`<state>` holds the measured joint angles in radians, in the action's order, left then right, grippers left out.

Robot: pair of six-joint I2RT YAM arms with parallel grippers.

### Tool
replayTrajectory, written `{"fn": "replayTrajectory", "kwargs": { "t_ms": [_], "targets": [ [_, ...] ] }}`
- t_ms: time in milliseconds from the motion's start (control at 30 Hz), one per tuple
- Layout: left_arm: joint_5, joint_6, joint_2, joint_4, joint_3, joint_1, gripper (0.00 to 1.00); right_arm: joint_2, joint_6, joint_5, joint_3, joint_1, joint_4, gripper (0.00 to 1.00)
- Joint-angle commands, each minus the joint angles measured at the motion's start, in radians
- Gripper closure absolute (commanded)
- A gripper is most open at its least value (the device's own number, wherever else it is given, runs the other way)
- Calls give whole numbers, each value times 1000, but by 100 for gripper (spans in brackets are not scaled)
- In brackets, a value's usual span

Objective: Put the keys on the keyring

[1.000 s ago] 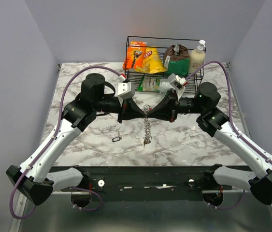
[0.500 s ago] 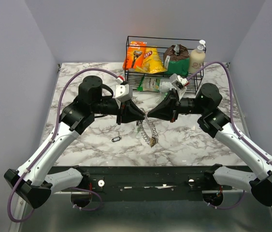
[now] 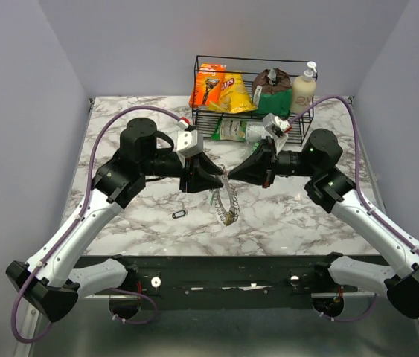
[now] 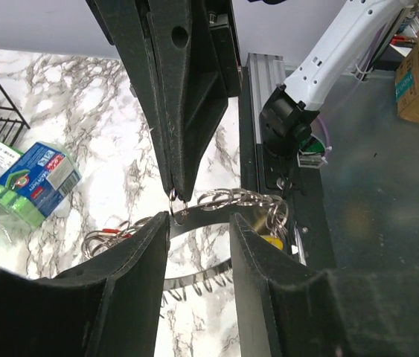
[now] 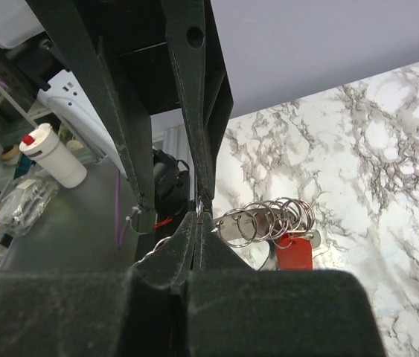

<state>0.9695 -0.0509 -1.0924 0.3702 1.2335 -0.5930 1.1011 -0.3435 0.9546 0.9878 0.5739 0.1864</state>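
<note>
Above table (image 3: 306, 216), right hand (image 5: 198, 217) pinches keyring (image 5: 269, 218) (partly hidden); left hand (image 4: 199, 223) spread.

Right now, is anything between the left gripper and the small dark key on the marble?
Nothing visible. The small dark key lies on the marble below-left of the left gripper in the top view; the keyring hangs from the right gripper, on the other side.

cnt: keyring (image 5: 265, 219) x1 | dk key (image 3: 178, 214) x1 | wire bskt (image 3: 250, 59) x1 | btl (image 3: 304, 88) x1 | chip bag (image 3: 235, 93) x1
</note>
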Motion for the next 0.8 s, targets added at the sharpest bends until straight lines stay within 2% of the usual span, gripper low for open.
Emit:
{"fn": "replayTrajectory", "kwargs": {
  "t_ms": [0, 133, 233, 400, 533, 633, 667, 767],
  "targets": [
    [0, 35, -9, -54, -8, -5, 54, -24, -9, -14, -9, -3, 50, 99],
    [5, 40, -30, -63, 1, -4, 63, -29, -5, -19, -12, -2, 45, 99],
    [-3, 31, -40, -50, 9, -5, 62, -32, 0, -22, -11, -3, 44, 99],
    [-18, 10, -47, -14, 14, -5, 55, -33, 3, -22, -11, -3, 44, 99],
    [-17, 5, -49, -13, 8, -5, 57, -37, 5, -24, -11, -3, 44, 99],
    [-9, 17, -55, -31, 4, -5, 63, -38, 9, -27, -12, -3, 39, 99],
    [-11, 22, -57, -43, 4, -5, 70, -37, 9, -28, -12, -2, 36, 99],
    [-5, 26, -63, -50, 12, -5, 78, -43, 15, -40, -17, -3, 33, 99]
  ]
}}
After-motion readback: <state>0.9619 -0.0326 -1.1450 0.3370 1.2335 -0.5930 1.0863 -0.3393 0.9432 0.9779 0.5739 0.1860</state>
